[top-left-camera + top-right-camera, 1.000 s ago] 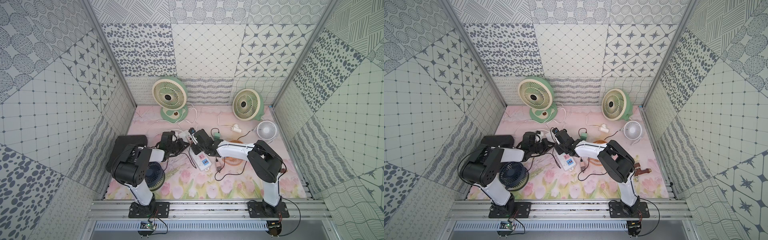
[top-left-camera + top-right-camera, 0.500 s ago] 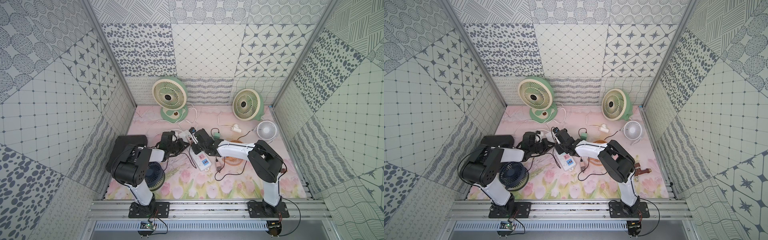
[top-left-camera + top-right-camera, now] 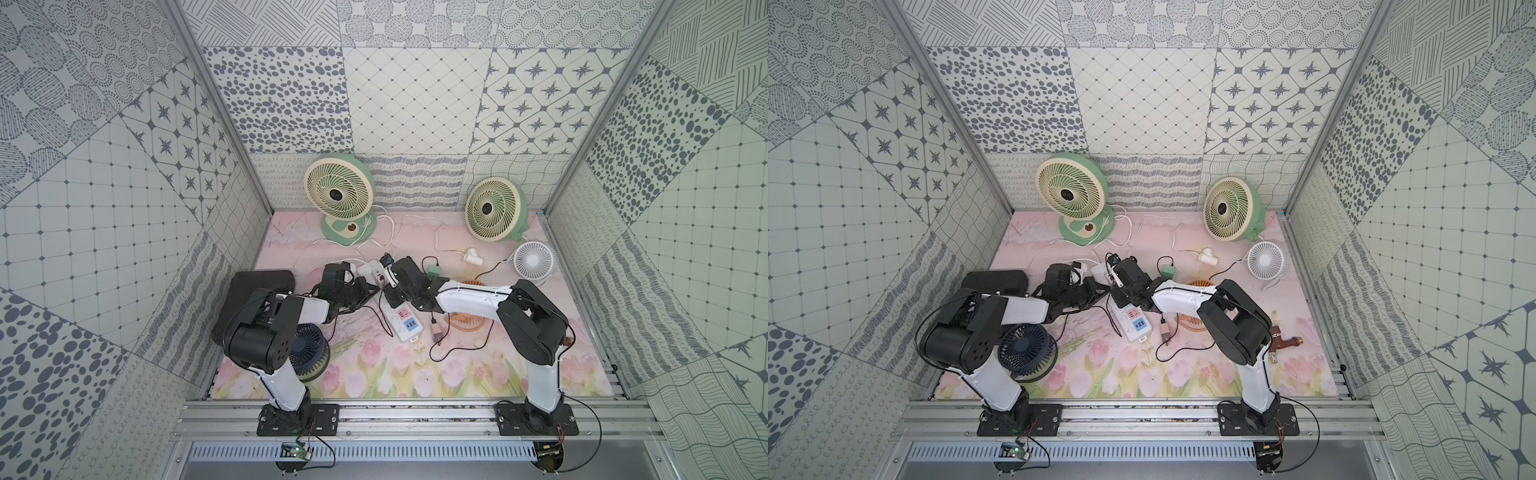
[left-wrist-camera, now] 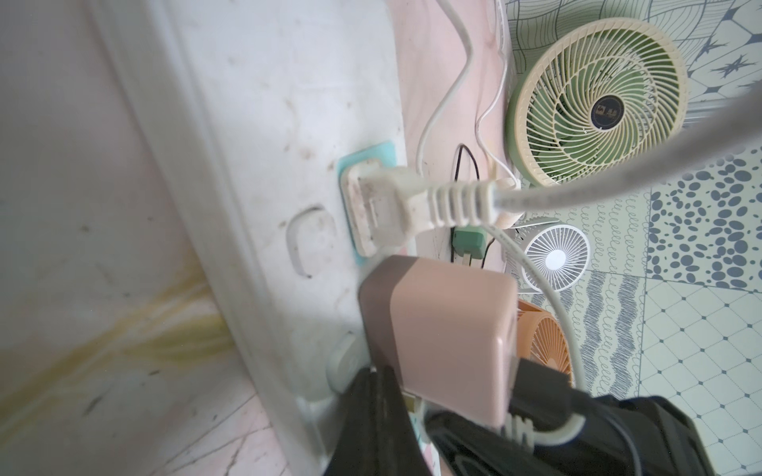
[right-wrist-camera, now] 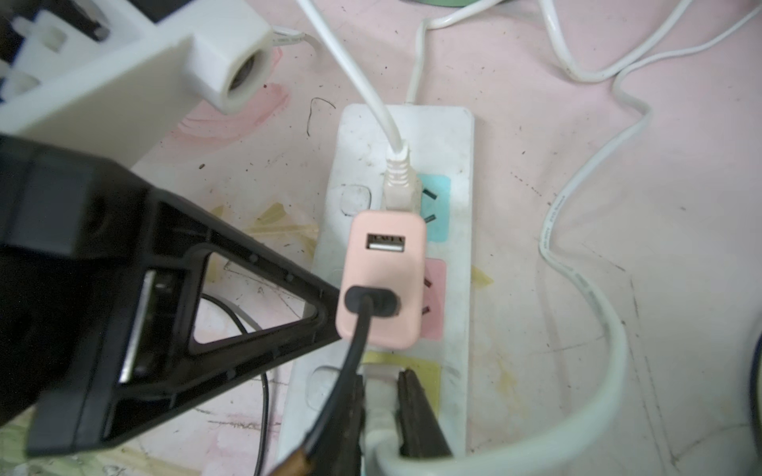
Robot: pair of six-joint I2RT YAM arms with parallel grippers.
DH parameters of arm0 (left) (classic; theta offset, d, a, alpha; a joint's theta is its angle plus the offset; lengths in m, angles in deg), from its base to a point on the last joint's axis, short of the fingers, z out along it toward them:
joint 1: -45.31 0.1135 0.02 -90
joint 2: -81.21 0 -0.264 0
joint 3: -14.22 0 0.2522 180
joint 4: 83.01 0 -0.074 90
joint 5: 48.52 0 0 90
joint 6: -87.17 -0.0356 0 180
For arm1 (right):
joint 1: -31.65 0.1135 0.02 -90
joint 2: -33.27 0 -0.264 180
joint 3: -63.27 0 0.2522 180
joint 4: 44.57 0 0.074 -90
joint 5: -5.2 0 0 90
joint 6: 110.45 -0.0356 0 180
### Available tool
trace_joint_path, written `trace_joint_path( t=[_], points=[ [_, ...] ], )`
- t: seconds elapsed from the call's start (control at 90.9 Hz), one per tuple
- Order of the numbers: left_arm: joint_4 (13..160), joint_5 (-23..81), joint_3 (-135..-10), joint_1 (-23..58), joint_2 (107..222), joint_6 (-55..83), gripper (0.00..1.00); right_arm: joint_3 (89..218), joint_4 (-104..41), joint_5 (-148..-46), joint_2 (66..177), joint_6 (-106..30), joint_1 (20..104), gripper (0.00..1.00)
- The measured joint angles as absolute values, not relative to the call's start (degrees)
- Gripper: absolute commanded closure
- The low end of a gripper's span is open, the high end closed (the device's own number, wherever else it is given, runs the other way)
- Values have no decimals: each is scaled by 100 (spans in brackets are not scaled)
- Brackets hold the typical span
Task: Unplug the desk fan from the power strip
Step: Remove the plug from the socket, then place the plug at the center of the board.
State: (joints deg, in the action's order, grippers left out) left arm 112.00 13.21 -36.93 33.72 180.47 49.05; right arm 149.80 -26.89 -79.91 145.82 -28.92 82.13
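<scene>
The white plug in the power strip's yellow socket is clamped by the right gripper, and the strip appears steadied by the closed left gripper; a straight pull is needed.

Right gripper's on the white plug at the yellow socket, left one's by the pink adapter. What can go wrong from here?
1. The power strip may lift with the white plug when the right gripper pulls; the shut left gripper sits beside the pink adapter, not clearly pinning the strip.
2. The adapter's black cable runs alongside the right gripper and could snag, dragging the adapter out.
</scene>
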Motion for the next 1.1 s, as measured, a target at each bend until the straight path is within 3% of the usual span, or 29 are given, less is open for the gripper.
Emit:
trace_joint_path(
  t=[0.704, 1.101],
  points=[
    [11117, 1323, -3697, 3372, 18010, 4903, 100, 14648, -2745, -7792, 14182, -2844, 8237, 97],
    [10918, 1387, -3691, 3372, 17883, 4898, 100, 14456, -2756, -8442, 13758, -3128, 7166, 95]
  ],
)
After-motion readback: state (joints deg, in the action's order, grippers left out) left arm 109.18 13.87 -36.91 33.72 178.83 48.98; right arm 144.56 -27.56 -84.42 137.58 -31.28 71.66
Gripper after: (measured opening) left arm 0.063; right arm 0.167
